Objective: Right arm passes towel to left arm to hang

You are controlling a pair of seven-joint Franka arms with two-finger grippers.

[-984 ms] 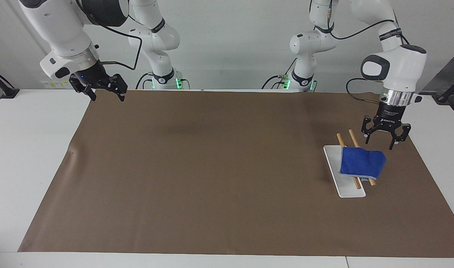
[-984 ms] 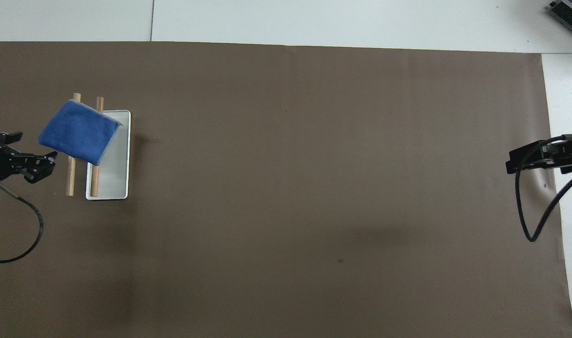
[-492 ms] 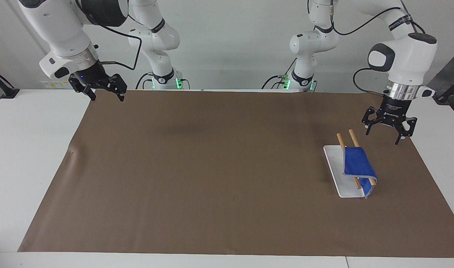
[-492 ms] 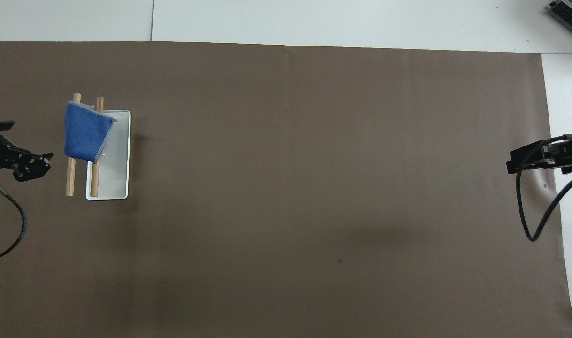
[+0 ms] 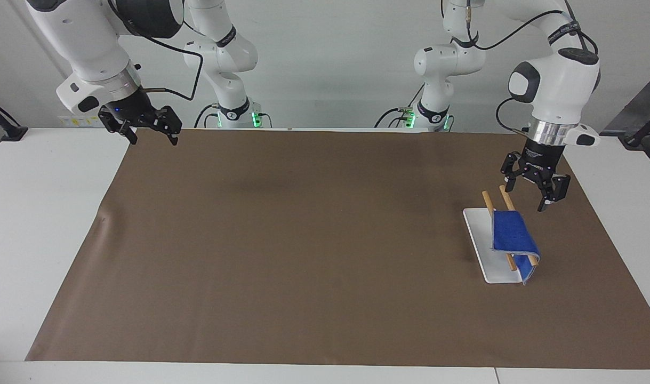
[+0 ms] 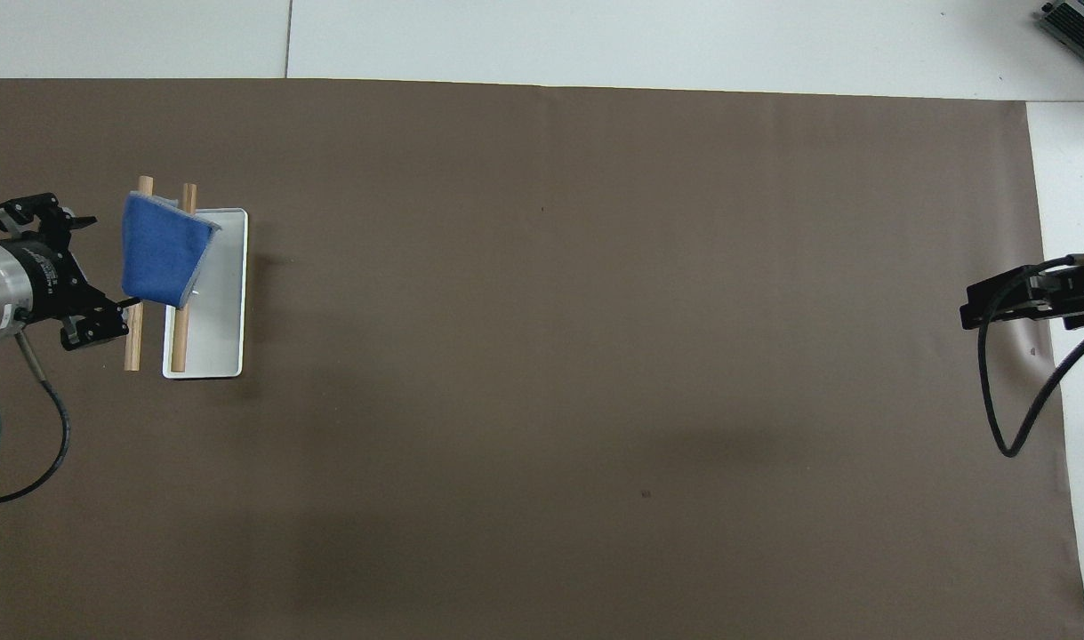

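My towel (image 5: 512, 233) drapes the 2 rods (image 5: 508, 200); left tool (image 5: 535, 188) and right tool (image 5: 143, 126) hang released, empty.

A brown table mat (image 5: 303, 240) fills mid-frame. At right in the facing view, two wooden rods (image 5: 486, 200) slant above a white tray (image 5: 495, 269).

You see a white table (image 5: 37, 213) with a large brown mat (image 5: 303, 256) spread over most of it; a seam runs across the white tabletop at the edge farthest from the robots. A plain pale wall (image 5: 330, 53) rises at the robots' end, lit evenly, with soft shadows on the mat
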